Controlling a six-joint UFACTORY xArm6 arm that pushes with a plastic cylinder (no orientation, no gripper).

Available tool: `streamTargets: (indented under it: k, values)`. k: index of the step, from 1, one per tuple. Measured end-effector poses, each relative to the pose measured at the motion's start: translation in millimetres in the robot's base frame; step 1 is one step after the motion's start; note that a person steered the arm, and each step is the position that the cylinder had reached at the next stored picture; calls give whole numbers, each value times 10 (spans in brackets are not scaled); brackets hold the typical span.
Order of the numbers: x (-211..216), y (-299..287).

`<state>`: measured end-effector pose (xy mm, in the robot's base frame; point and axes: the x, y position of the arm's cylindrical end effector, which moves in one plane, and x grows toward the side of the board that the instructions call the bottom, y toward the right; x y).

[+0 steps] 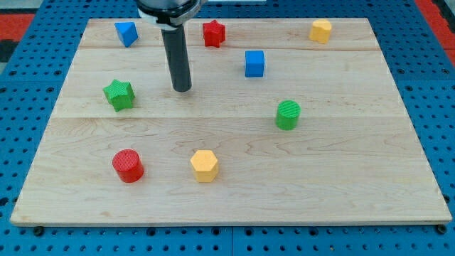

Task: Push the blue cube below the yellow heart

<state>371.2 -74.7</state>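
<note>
My tip is resting on the table left of centre, touching nothing. The end effector is only a bare rod with no jaws, so it is holding nothing. The blue cube is sitting well to the right of my tip and slightly farther back. The yellow heart is lying at the far right edge, so the cube is needing to travel right to end up just on the near side of it.

The risks, as I am judging them:
- My tip is standing nearer than the cube, so a straight run at it would be striking its near-left corner. That would be sending it toward the far edge, or spinning it off the rod.
- Circling round the far side would be bringing the rod close to the red star.
- Pushing too long would be carrying the cube past the heart, toward the table's right edge.
- The green cylinder is sitting near the path, should the cube be drifting toward me.
</note>
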Motion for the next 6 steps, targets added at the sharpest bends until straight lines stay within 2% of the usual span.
streamTargets:
  k: [1, 3, 4, 6]
  values:
    - [-105, 632]
    - [-509, 779]
    - [-539, 1304]
    - [-615, 1935]
